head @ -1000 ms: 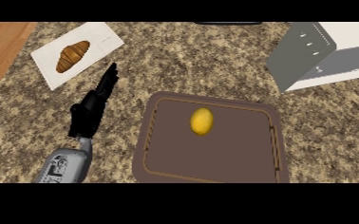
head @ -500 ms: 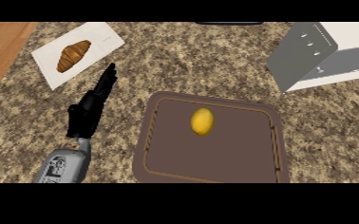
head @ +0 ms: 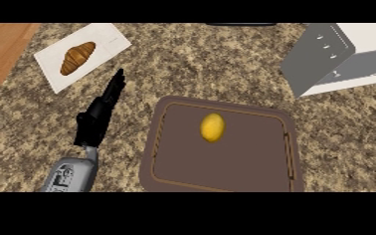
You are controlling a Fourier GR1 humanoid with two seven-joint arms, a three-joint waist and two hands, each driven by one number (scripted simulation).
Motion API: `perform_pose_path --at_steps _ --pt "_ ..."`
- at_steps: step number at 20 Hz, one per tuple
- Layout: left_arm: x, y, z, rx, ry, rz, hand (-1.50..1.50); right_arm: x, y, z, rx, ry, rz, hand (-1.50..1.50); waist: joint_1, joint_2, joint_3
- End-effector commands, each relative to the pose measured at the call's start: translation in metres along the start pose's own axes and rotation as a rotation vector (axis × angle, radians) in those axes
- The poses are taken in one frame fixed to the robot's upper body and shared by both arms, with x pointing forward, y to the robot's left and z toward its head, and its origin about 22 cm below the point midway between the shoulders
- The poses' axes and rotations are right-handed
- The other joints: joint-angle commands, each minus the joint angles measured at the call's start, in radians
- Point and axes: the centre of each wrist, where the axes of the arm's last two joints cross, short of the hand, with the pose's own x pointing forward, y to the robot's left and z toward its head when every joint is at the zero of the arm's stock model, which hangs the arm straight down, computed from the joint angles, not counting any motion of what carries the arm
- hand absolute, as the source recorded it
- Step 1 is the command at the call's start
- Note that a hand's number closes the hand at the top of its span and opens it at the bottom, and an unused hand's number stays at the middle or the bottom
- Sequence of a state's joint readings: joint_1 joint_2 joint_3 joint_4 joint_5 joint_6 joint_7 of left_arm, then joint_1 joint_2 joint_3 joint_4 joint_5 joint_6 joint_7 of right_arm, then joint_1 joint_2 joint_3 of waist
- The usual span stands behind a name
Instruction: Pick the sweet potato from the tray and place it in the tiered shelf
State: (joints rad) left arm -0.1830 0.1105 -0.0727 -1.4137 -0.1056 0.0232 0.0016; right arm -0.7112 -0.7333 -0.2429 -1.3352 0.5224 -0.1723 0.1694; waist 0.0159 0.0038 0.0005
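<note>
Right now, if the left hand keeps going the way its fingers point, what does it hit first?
Probably nothing nearby: the left hand points up-right over bare counter, passing right of the white plate with the croissant. Height above the counter is unclear.

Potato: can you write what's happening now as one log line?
potato: on tray | left hand: open, beside tray | right hand: unseen | shelf: no potato seen

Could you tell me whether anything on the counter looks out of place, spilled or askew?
Nothing stands out. The sweet potato lies whole on the brown tray, the croissant sits on its white plate, and the tiered shelf stands at upper right. The left hand is beside the tray, fingers straight. Nothing looks spilled.
</note>
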Motion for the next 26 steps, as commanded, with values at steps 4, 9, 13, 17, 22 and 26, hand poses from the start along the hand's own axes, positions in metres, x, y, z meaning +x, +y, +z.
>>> perform_pose_path --at_steps 4,9,13,17,22,26 --pt "0.01 0.002 0.006 -0.013 -0.004 -0.002 0.0 -0.035 0.017 -0.011 -0.054 0.051 -0.249 1.5 0.002 -0.001 0.0" --pt "0.005 -0.005 0.002 -0.008 0.011 0.005 0.0 -0.044 0.036 -0.021 -0.044 0.049 -0.258 1.5 -0.001 -0.001 0.0" --pt "-0.003 0.01 -0.009 -0.003 -0.006 0.008 0.0 -0.054 0.035 -0.035 -0.039 0.047 -0.275 1.5 0.0 0.002 0.0" --pt "-0.001 -0.006 -0.007 0.011 -0.014 -0.016 0.0 -0.083 0.021 -0.023 -0.126 0.195 0.049 -1.5 0.0 0.005 -0.001" --pt "0.008 -0.002 0.005 0.015 -0.017 0.008 0.0 -0.086 0.006 -0.036 -0.094 0.259 0.041 -1.5 -0.002 -0.002 -0.001" --pt "-0.005 0.0 -0.005 0.016 0.007 0.003 0.0 -0.106 0.008 -0.024 -0.136 0.268 -0.113 -1.5 -0.009 0.0 0.0"
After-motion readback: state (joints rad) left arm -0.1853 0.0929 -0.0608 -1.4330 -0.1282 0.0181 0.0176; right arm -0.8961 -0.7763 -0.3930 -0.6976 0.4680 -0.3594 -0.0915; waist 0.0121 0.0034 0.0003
